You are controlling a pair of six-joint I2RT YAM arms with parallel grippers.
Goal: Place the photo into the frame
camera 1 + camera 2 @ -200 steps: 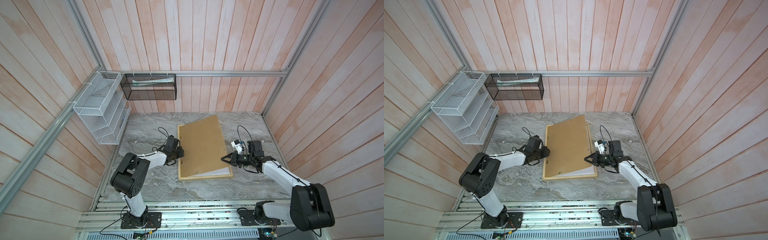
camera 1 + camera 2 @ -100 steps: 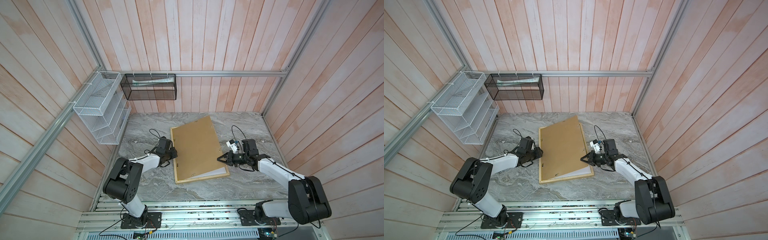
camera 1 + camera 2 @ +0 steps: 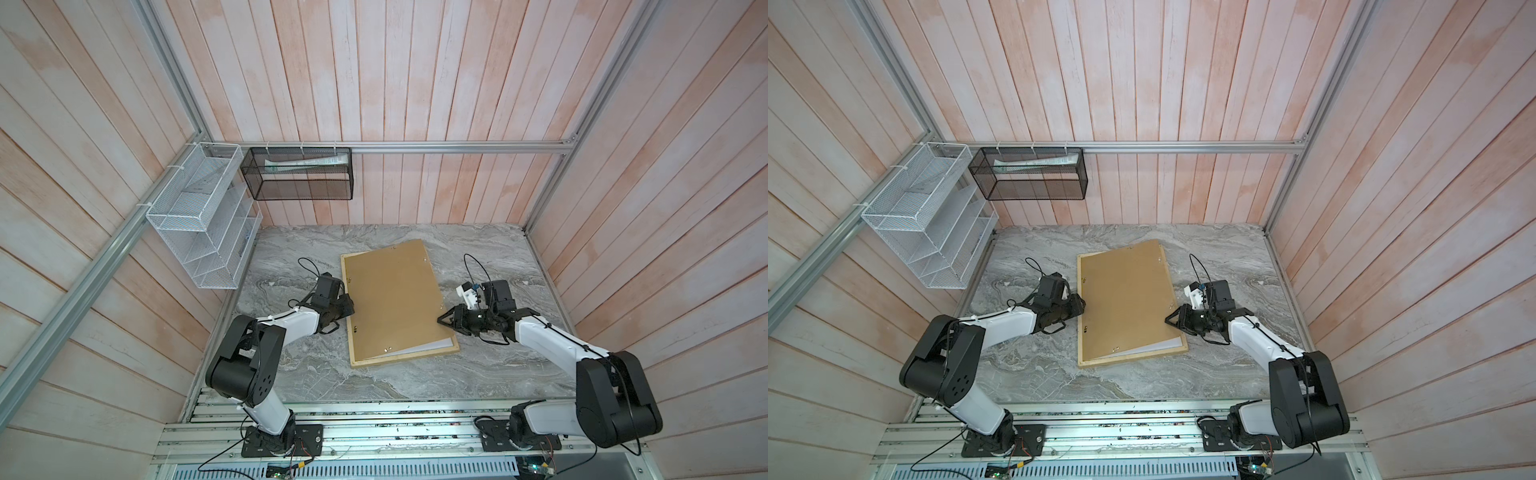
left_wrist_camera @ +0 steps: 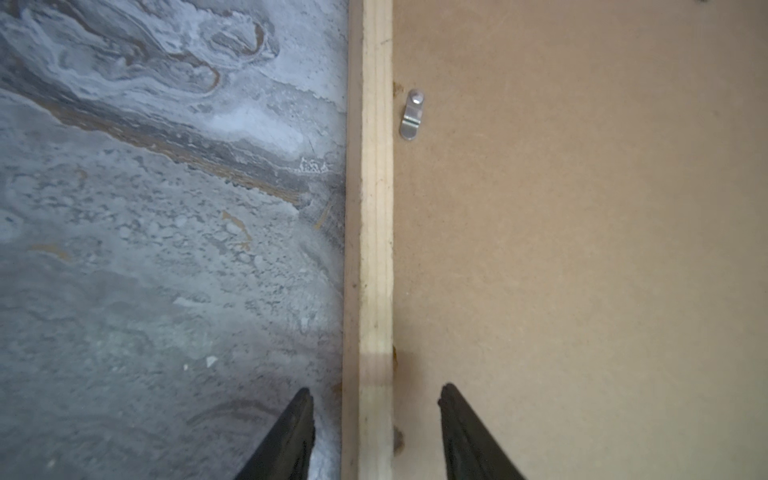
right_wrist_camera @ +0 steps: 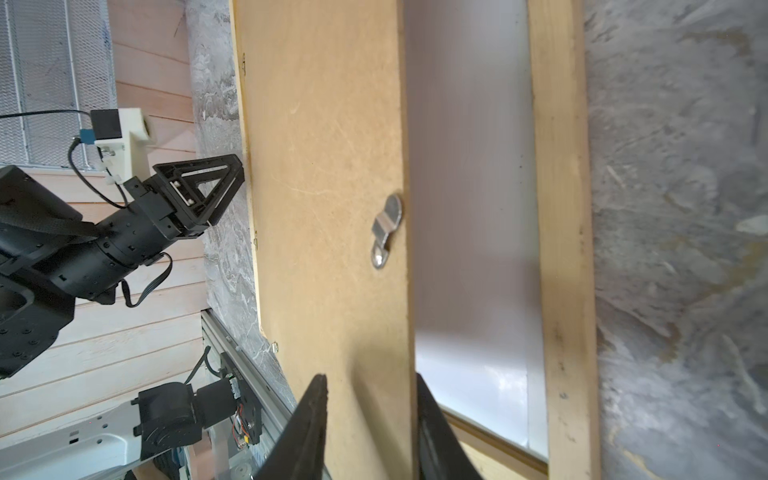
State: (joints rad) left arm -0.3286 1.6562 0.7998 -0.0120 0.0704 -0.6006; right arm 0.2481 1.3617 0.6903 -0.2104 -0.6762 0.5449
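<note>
Frame (image 4: 376, 249) farther left than before

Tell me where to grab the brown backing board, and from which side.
Take its right long edge, coming in flat from the right. The backing board lies skewed over the frame, and there its edge seems to sit above the white sheet, leaving room to slip underneath. Its left edge lies snug against the frame's rail, offering little to pinch.
</note>
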